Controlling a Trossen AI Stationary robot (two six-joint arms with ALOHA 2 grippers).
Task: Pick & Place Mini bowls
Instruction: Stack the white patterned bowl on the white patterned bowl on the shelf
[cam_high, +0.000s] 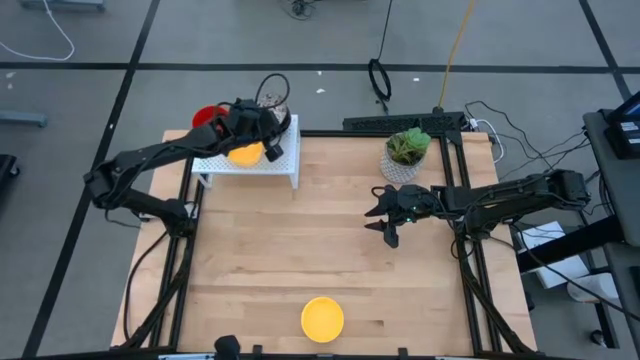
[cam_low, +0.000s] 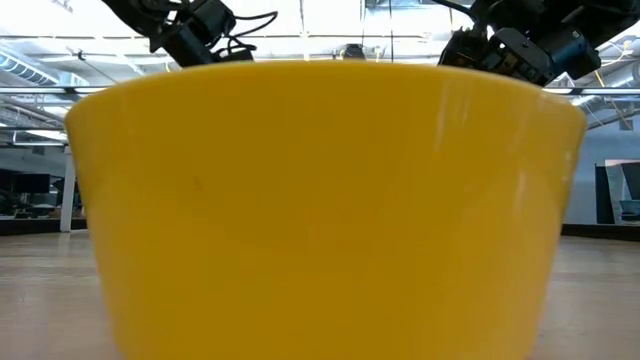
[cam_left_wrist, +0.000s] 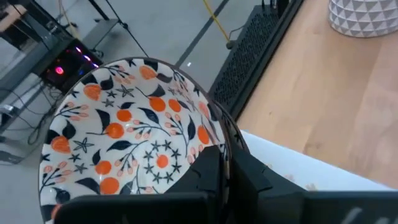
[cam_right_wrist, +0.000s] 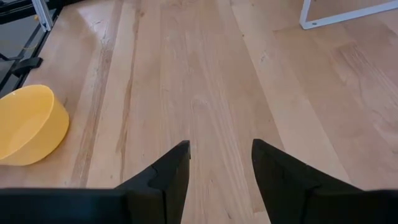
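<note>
The left gripper (cam_left_wrist: 224, 163) jaws pinch the rim of a patterned mini bowl (cam_left_wrist: 130, 137) above the white rack (cam_high: 250, 160); the right gripper (cam_right_wrist: 221, 171) jaws are spread over the worktop (cam_right_wrist: 205, 81).

You're looking at a light wooden tabletop (cam_high: 300, 240) standing on a grey floor (cam_high: 200, 40) crossed by dark lines, with loose cables lying on it beyond the far edge. Level across the table, you see a large hall with ceiling beams (cam_low: 40, 45) and bright overhead light.
</note>
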